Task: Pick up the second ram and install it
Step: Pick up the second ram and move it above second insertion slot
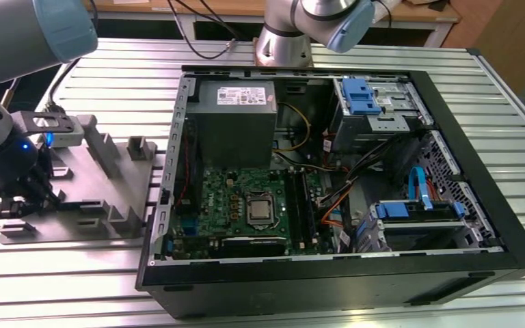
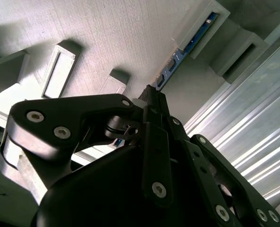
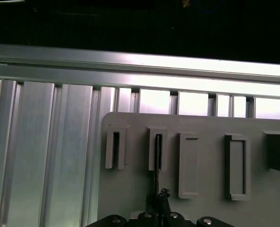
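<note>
An open computer case [image 1: 335,277] fills the exterior view from centre to 3 o'clock, lying on a slatted metal table [image 1: 62,280]. At 9 o'clock sits a grey slotted holder [image 1: 107,184], with the arm's gripper [image 1: 14,208] at its 8 o'clock corner. In the second wrist view the second ram [image 2: 192,41] stands on edge in a holder slot, and the gripper looks pinched shut on its near end. Freeing it cleanly likely calls for a straight pull along the slot, without twisting and with the board kept upright.

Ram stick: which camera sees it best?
Second wrist view: the second ram shows its blue side, standing in the grey holder. First wrist view: its thin edge. Exterior view: too small to tell.
</note>
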